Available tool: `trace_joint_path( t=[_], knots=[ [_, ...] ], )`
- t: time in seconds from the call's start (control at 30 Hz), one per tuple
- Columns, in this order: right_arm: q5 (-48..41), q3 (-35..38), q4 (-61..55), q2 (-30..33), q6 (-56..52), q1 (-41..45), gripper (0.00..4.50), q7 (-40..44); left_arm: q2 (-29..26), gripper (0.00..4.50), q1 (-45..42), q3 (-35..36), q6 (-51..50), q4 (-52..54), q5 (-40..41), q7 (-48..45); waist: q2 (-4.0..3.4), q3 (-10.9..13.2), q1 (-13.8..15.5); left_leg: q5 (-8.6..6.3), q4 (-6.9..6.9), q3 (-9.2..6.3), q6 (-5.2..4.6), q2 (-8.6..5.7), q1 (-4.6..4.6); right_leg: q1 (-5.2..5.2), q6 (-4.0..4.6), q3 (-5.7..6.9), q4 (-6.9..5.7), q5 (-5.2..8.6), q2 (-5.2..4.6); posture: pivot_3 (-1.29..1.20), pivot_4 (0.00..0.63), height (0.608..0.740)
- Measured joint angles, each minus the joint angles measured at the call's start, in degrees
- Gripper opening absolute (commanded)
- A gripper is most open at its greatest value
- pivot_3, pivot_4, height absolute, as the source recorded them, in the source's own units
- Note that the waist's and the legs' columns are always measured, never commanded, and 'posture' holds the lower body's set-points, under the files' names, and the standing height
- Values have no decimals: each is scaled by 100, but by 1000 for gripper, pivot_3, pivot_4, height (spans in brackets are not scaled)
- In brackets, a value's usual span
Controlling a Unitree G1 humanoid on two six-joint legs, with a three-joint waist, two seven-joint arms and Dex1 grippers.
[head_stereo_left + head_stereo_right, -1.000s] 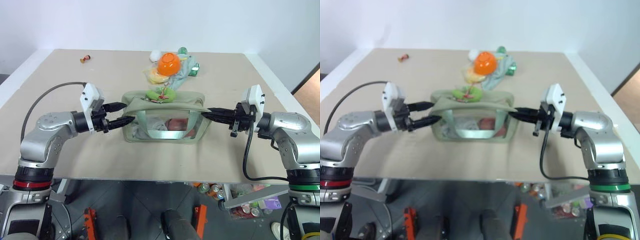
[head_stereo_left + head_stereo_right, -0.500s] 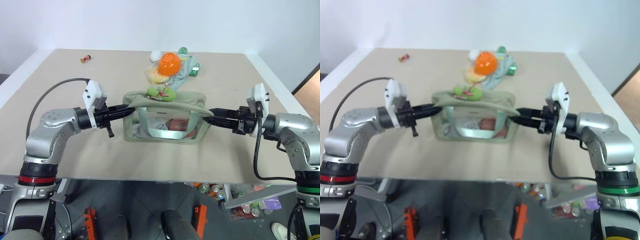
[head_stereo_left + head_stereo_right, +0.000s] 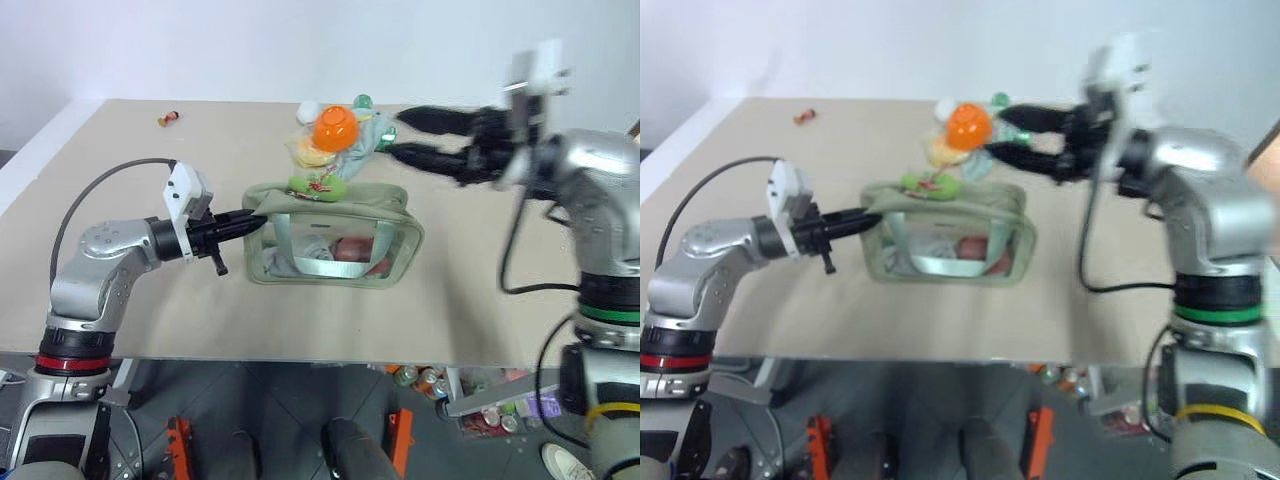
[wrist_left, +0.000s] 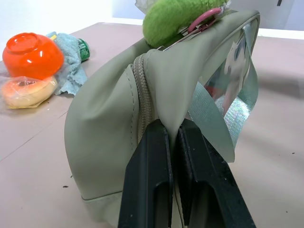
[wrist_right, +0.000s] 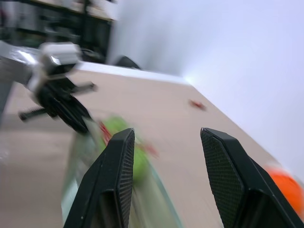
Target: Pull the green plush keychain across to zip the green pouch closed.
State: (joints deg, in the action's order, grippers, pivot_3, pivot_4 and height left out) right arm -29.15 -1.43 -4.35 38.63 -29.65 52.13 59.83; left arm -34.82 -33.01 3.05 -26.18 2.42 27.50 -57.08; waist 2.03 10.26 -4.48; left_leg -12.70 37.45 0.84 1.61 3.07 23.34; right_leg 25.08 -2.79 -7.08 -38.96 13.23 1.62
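The green pouch (image 3: 335, 238) is pinched at its end fabric by the left gripper (image 4: 172, 137), fingers pressed together. The right gripper (image 3: 405, 135), spread and empty, hovers above; the green plush keychain (image 3: 320, 186) on top should be approached squarely.

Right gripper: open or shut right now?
Open. The right gripper shows a clear gap between its two black fingers, with nothing held; it is raised above the green pouch.

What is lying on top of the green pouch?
The green plush keychain lies on top of the green pouch, near its middle. The zipper beneath the keychain is covered.
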Motion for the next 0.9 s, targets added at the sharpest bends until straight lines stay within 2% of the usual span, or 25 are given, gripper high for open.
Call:
trace_joint_path(
  t=[0.17,0.53,0.57,0.63,0.67,0.73,0.9],
  knots=[
    [424,-593,6,-534,92,-67,2260,-240,46,0,65,-14,-17,160,52,69,0,0,36,0,3,0,1,-22,34,18,6,4,2,-4,-34,0,150,739],
    [1050,-741,782,-490,593,65,2260,140,53,0,101,-33,-6,204,51,163,0,0,25,-1,3,-7,0,-34,30,13,0,12,2,0,-44,0,150,739],
    [1080,-742,782,-487,598,65,1700,160,53,0,101,-35,-4,204,49,164,0,0,24,-1,3,-7,0,-34,29,13,0,13,2,0,-44,0,150,739],
    [1138,-751,784,-487,600,64,1069,182,54,0,101,-39,4,203,45,171,0,0,24,-1,4,-7,0,-34,29,13,-1,12,2,0,-45,0,150,739],
    [1149,-753,785,-487,599,63,564,215,54,0,100,-42,18,201,37,171,0,0,24,-1,4,-7,0,-34,29,12,-4,13,2,2,-45,0,150,739],
    [1153,-753,785,-487,597,62,71,241,55,0,100,-51,53,192,16,170,0,0,24,0,4,-7,0,-34,29,12,-4,13,2,2,-45,0,150,739],
    [1151,-750,782,-443,597,49,17,255,68,0,90,-77,127,152,-1,159,0,0,24,-1,4,-8,0,-34,29,11,-4,13,2,2,-45,0,150,739]
  ],
)
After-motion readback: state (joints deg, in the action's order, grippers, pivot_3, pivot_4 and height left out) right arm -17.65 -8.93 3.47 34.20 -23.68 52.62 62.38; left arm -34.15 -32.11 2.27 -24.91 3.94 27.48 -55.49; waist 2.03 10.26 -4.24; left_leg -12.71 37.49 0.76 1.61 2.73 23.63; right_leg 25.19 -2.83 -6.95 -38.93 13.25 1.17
